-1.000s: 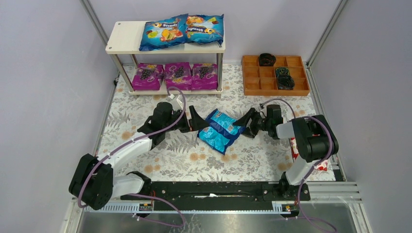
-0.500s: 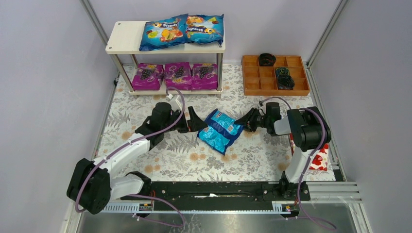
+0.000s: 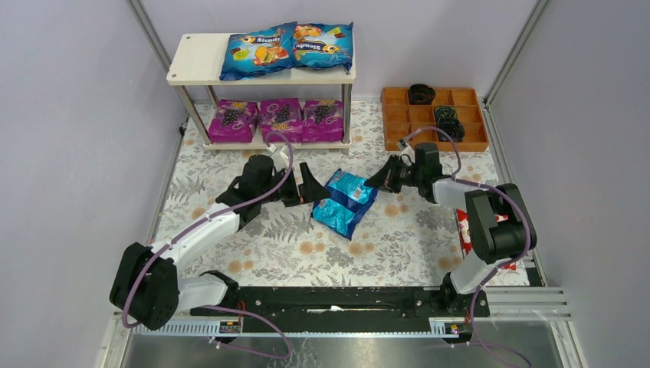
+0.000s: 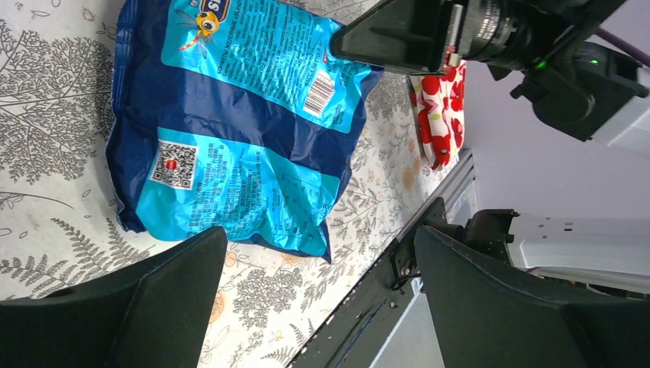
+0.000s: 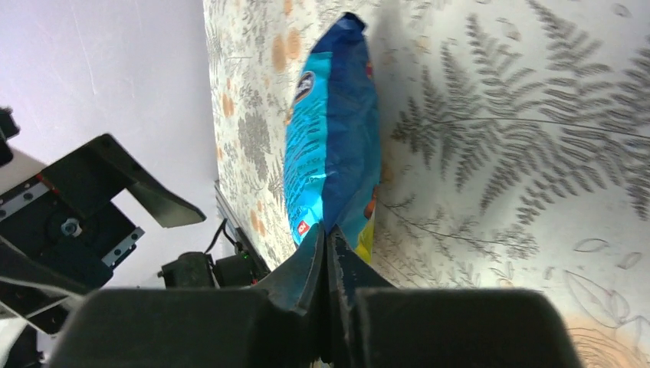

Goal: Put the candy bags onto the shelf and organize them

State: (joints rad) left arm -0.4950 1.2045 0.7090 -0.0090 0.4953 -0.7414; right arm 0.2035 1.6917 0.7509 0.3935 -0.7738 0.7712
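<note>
A blue candy bag lies print-down on the floral mat between my two grippers. My right gripper is shut on its right edge, and in the right wrist view the bag is seen edge-on, pinched at the fingertips. My left gripper stands open just left of the bag; in its own view the bag lies ahead of the wide-open gripper. The shelf at the back carries two blue bags on top and three purple bags on the lower board.
An orange compartment tray with dark items sits at the back right. A white packet with red flowers lies by the right arm's base. Grey walls close in both sides, and a black rail runs along the near edge.
My right gripper has closed on the blue bag's right edge and swung toward the back. The bag is about where it was, its right edge lifted a little. The left gripper barely moved.
</note>
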